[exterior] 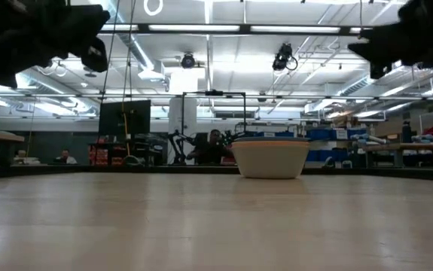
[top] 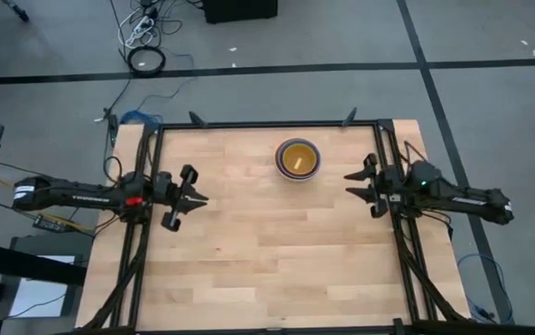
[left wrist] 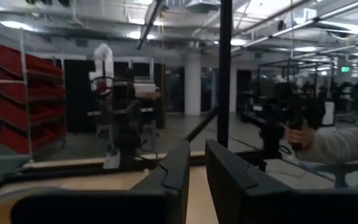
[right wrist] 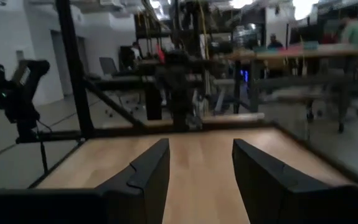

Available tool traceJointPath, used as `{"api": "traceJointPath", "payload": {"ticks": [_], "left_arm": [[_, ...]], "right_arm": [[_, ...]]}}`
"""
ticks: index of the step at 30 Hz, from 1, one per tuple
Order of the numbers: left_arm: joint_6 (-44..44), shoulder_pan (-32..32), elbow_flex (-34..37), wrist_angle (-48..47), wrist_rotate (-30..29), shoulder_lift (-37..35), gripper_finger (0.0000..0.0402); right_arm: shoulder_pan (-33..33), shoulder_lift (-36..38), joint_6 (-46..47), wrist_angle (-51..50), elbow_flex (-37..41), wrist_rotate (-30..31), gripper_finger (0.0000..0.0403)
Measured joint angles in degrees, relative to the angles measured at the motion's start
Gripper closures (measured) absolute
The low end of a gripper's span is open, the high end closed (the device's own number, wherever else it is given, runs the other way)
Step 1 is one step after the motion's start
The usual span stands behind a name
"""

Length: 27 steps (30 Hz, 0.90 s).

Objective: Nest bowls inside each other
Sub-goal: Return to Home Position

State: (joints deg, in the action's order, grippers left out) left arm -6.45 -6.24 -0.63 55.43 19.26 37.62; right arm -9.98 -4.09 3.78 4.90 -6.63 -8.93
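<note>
Logging state at this frame. Wooden table (top: pixel 248 261) with a black frame carries one nested stack of bowls (top: pixel 298 159), standing upright on the half of the table toward the high view's top.

Left arm (top: pixel 81 194): lies well to the left of the stack in the high view, reaching in over the table's edge. Right arm (top: pixel 453 194): lies on the opposite side of the stack, closer to it than the left arm, also over the table's edge. Neither touches the stack.

The stack itself: from above, a greyish outer rim rings a yellow bowl sitting innermost. In the low view the stack (exterior: pixel 270 158) shows a pale outer wall with an orange rim just above it and a blue-grey one on top; the bowls between cannot be told apart.

Left gripper (top: pixel 202 197) points toward the stack's side of the table, holding nothing. Its fingers (left wrist: pixel 172 168) are drawn nearly together, with only a narrow slit of table showing between them.

Right gripper (top: pixel 351 183) faces the stack from the other side, holding nothing. Its fingers (right wrist: pixel 150 171) are partly open, with bare table between them.
</note>
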Motion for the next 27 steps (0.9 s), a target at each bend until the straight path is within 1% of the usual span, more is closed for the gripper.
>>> {"api": "traceJointPath", "payload": {"ticks": [5,7,9,11,14,19,27], "left_arm": [[0.06,0.00,0.05,-1.25,0.09,1.05,0.0341],[0.11,0.00,0.05,-0.87,0.05,1.15,0.0341],[0.12,0.00,0.05,-0.21,-0.75,1.12,0.0341],[0.56,0.00,0.05,2.07,-1.93,1.13,0.0341],[2.41,-0.02,0.03,7.50,-1.78,0.80,0.0341],[1.32,-0.02,0.01,11.11,-1.63,-2.09,0.0341],[-1.20,-0.13,0.01,9.04,-0.33,-8.64,0.0341]], "right_arm": [[0.00,1.17,1.70,3.05,6.10,0.76,0.0239],[0.01,0.99,1.99,0.85,6.05,1.62,0.0239],[0.00,0.83,2.60,0.91,6.05,2.27,0.0239],[0.00,0.86,2.64,1.14,6.05,2.29,0.0239],[0.00,0.86,2.62,0.96,6.05,2.29,0.0239],[0.00,1.14,1.66,1.10,6.05,2.29,0.0239],[0.01,1.13,-1.41,2.00,4.65,3.25,0.0239]]}}
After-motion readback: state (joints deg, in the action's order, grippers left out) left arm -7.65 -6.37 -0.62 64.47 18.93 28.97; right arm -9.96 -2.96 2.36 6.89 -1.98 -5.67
